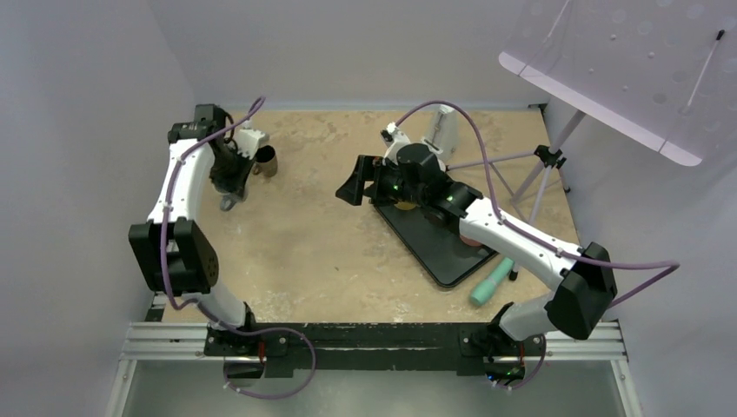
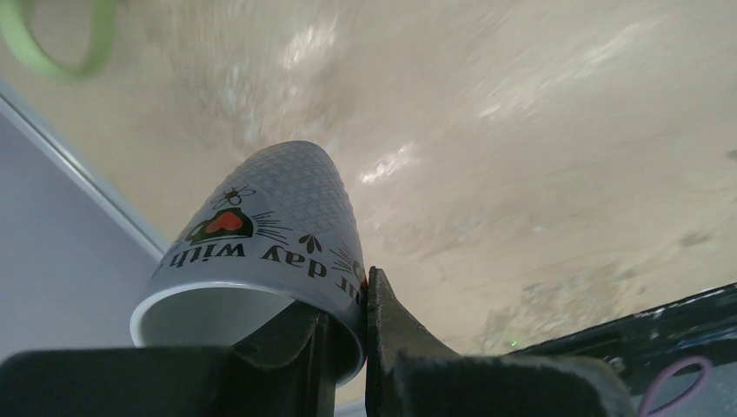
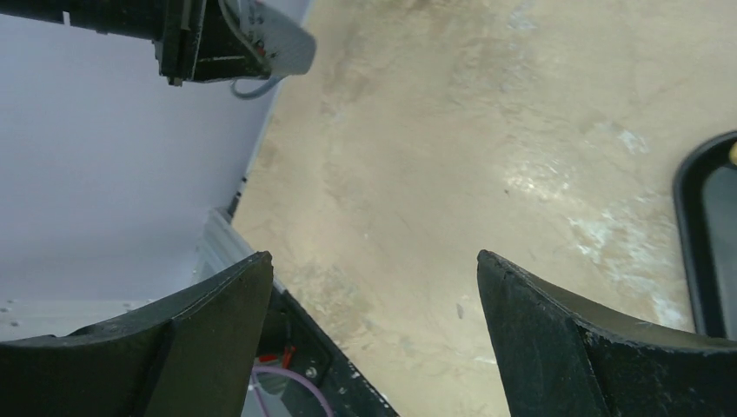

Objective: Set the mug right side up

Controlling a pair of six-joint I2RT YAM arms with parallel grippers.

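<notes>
The left jaws gripped the mug (image 2: 278, 226) by its rim, one inside, one outside. The right jaws stood spread and empty above the desk (image 3: 417, 174).

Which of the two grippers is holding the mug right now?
The left gripper: its jaws pinch the rim of the mug, one finger inside. The right gripper stands wide open and empty.

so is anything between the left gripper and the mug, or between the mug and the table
Nothing visible does. The left gripper is shut on the rim of the grey-white ceramic mug with a bee print, one finger on each side of its wall. The beige mottled tabletop around it has a brown mug on it.
</notes>
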